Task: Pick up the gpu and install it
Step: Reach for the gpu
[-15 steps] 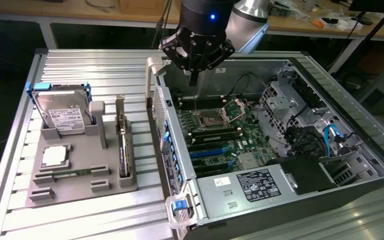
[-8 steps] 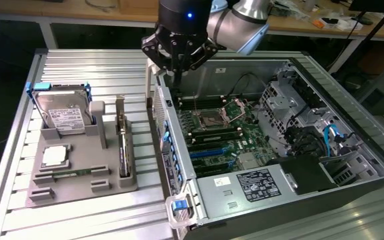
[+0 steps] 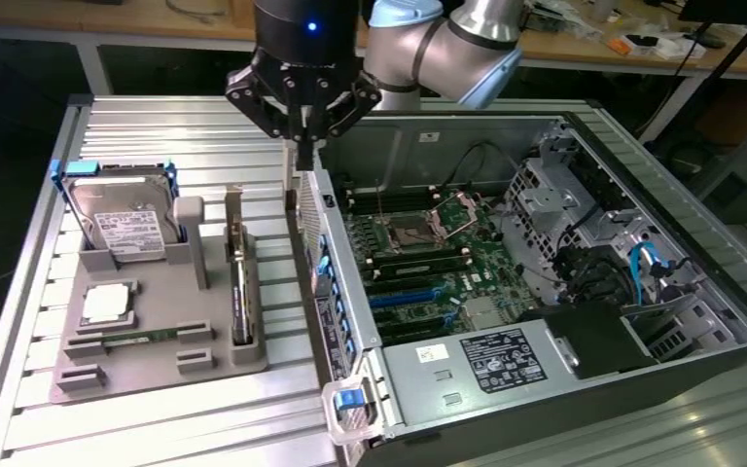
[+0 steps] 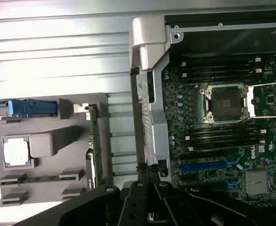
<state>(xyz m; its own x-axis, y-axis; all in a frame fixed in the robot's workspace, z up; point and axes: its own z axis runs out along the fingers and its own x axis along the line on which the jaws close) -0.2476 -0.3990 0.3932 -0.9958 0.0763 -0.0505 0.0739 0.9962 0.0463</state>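
Hovering over the case wall point(image 3: 337, 292) w/ jaws closed on nothing, the gripper point(image 3: 303, 154) should be opened & squared to the gpu point(image 3: 240, 292), stood on edge in the tray point(image 3: 153, 368) nearby.

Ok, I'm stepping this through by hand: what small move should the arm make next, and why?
Probably a short sideways shift toward the exterior view's left, to bring the gripper over the gpu. The gripper hangs above the computer case's rear wall, while the gpu stands on edge in the gray holder beside the case, untouched.
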